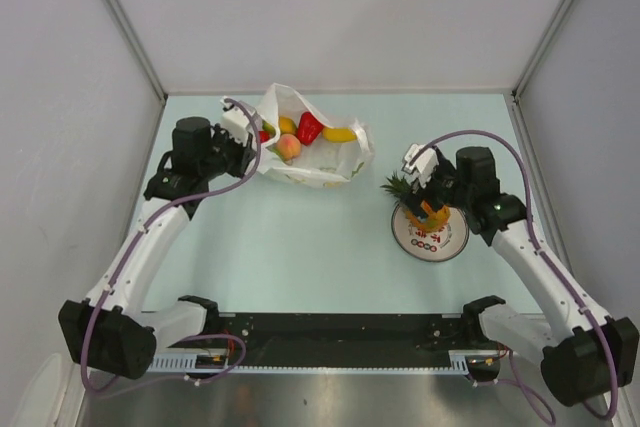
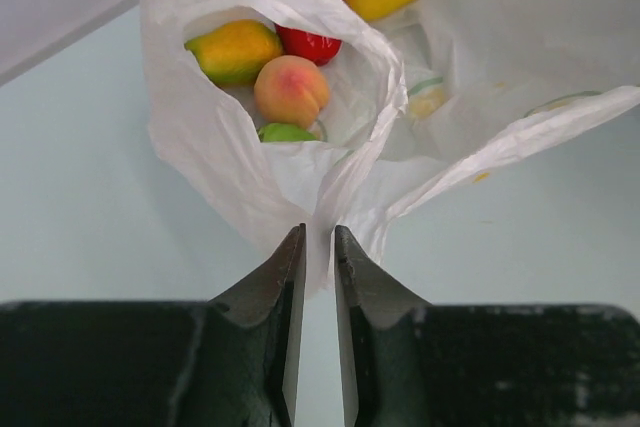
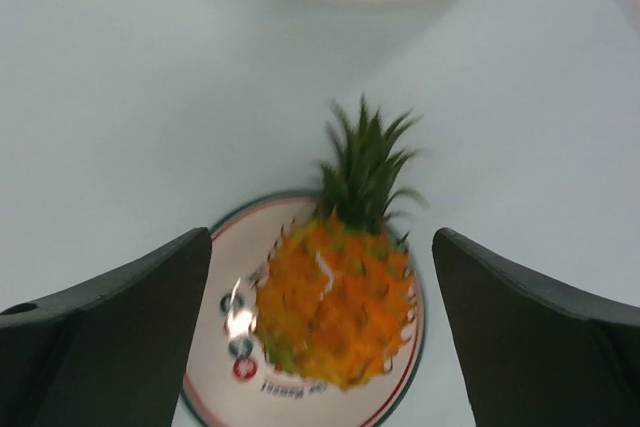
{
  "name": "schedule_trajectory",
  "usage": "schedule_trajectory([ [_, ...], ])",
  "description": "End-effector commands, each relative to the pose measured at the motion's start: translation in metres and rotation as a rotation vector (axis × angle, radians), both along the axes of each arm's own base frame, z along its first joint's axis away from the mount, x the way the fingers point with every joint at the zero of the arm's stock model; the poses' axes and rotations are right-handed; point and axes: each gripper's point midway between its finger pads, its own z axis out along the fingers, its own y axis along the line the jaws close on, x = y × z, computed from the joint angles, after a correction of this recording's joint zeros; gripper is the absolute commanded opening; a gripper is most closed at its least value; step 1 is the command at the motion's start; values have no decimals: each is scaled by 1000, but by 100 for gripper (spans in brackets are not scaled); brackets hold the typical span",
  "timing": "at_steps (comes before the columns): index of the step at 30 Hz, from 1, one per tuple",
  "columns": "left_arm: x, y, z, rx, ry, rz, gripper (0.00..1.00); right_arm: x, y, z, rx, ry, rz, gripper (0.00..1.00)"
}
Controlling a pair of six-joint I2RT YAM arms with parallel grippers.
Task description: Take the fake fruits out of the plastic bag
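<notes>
Crinkly, thin translucent white plastic bag (image 2: 200,137); bumpy glossy orange plastic pineapple (image 3: 335,312); shiny round white plate (image 3: 215,377); matt pale green table (image 1: 300,247).

The white-and-black left arm (image 1: 150,237) reaches forward on the left side, and its black two-finger left gripper (image 2: 319,232) has its jaws only a narrow slit apart. The matching right arm (image 1: 540,257) bends inward, with the right gripper (image 3: 320,247) pointing down and its jaws spread wide.
</notes>
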Motion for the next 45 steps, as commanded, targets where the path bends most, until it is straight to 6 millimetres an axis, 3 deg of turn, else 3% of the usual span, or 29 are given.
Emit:
schedule_trajectory([
  [1, -15, -9, 29, -99, -76, -35, 22, -25, -14, -32, -164, 175, 29, 100],
  [4, -23, -8, 33, -96, -95, -44, 22, -23, -14, -45, -186, 220, 12, 100],
  [8, -27, 2, 30, -120, -100, -12, 22, -4, -7, -58, -212, 236, -36, 100],
  [15, -31, 5, 16, -174, -63, -1, 22, 19, -15, -113, -392, 388, -102, 100],
  [22, -29, 10, 16, -175, -62, 14, 22, 45, -9, -124, -408, 496, -198, 100],
  [30, -24, 3, 20, -210, -49, -5, 22, 47, -11, -137, -477, 544, -207, 100],
  [35, -21, 2, 22, -222, -50, -4, 22, 44, 11, -137, -518, 486, -90, 100],
  [42, -24, 1, 19, -223, -43, -6, 22, 44, 31, -140, -455, 497, -77, 100],
  [45, -24, 1, 19, -225, -43, -7, 22, 53, 33, -141, -444, 469, -90, 90],
])
